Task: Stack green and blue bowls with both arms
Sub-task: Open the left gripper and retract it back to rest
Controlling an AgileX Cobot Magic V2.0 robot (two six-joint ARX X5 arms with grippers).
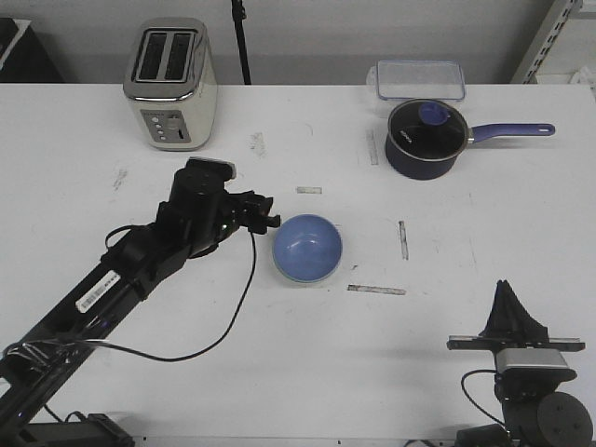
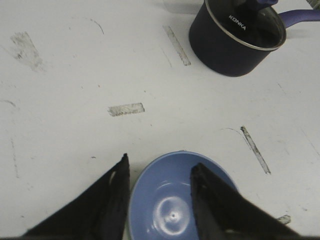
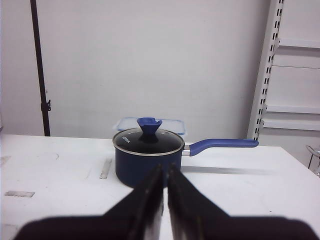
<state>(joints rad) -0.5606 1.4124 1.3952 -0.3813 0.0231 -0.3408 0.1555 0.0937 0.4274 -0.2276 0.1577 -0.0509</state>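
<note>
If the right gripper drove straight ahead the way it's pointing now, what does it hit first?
Probably the saucepan. In the right wrist view the right gripper, fingers nearly together, lines up with its dark blue body, with only bare table between. Depth is uncertain, and a level path could pass above it.

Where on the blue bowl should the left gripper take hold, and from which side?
On the rim's left edge, coming from the left. The blue bowl sits upright and open, so one finger of the left gripper goes inside the wall and the other outside, though they are still high above the table here.
</note>
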